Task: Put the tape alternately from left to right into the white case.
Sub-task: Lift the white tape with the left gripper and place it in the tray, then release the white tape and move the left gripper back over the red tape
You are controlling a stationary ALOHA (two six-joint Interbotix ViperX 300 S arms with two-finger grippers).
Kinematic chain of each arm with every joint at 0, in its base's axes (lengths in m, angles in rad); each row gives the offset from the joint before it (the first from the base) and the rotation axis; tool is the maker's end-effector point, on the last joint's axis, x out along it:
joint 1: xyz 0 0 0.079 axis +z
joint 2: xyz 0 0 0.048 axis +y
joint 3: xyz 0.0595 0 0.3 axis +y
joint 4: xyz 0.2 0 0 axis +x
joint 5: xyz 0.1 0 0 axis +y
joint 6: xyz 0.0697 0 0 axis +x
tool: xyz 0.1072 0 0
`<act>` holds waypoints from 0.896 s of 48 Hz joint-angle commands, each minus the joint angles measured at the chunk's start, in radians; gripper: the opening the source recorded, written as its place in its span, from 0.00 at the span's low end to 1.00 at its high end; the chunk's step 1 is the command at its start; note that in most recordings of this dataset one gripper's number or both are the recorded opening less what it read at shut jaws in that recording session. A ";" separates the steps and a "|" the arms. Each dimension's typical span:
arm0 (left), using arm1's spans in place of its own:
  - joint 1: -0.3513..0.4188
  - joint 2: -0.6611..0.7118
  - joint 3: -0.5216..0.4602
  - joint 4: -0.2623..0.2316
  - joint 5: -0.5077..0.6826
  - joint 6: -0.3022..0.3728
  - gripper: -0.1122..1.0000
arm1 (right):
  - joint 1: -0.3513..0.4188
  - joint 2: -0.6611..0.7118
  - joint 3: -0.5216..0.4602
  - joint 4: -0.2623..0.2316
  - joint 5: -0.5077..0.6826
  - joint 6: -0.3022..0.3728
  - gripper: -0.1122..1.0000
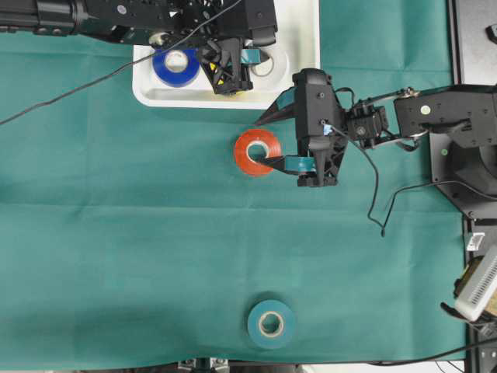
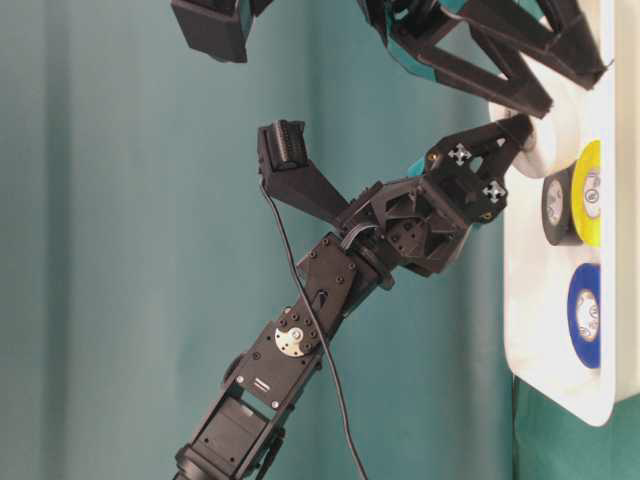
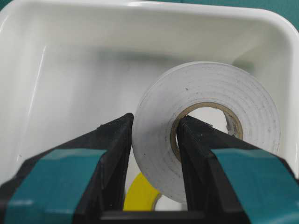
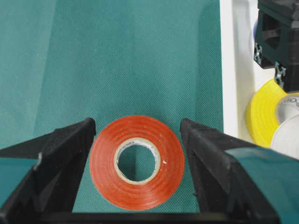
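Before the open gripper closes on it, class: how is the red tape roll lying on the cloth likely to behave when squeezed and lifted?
The red tape roll lies flat, so it probably won't roll. Its glossy sides may slip a little between the right gripper fingers. It looks tightly wound on a cardboard core, so it likely stays stiff under the squeeze.

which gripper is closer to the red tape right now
Right. The right gripper stands open with a finger on each side of the red tape on the cloth. The left gripper is over the white case, shut on the white tape.
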 commanded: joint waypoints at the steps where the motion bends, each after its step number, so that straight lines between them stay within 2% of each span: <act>1: 0.003 -0.020 -0.037 -0.002 -0.012 -0.002 0.08 | 0.002 -0.009 -0.012 -0.002 -0.008 0.002 0.78; 13: 0.003 -0.025 -0.032 -0.002 -0.012 -0.002 0.11 | 0.002 -0.009 -0.012 -0.002 -0.008 0.002 0.78; 19: 0.002 -0.028 -0.026 -0.002 -0.009 -0.003 0.32 | 0.002 -0.009 -0.012 -0.002 -0.008 0.002 0.78; 26: 0.002 -0.041 -0.014 -0.002 -0.009 -0.003 0.70 | 0.002 -0.009 -0.014 -0.002 -0.008 0.002 0.78; 28: 0.002 -0.046 -0.009 -0.002 -0.009 -0.003 0.78 | 0.002 -0.009 -0.012 0.000 -0.006 0.002 0.78; 29: 0.002 -0.048 -0.006 -0.002 -0.009 -0.003 0.79 | 0.002 -0.009 -0.012 -0.002 -0.006 0.002 0.78; 33: 0.002 -0.055 0.002 -0.002 -0.009 -0.003 0.71 | 0.002 -0.009 -0.012 -0.002 -0.006 0.003 0.78; 43: 0.000 -0.061 0.014 -0.002 -0.009 -0.005 0.70 | 0.002 -0.009 -0.014 -0.002 -0.006 0.005 0.78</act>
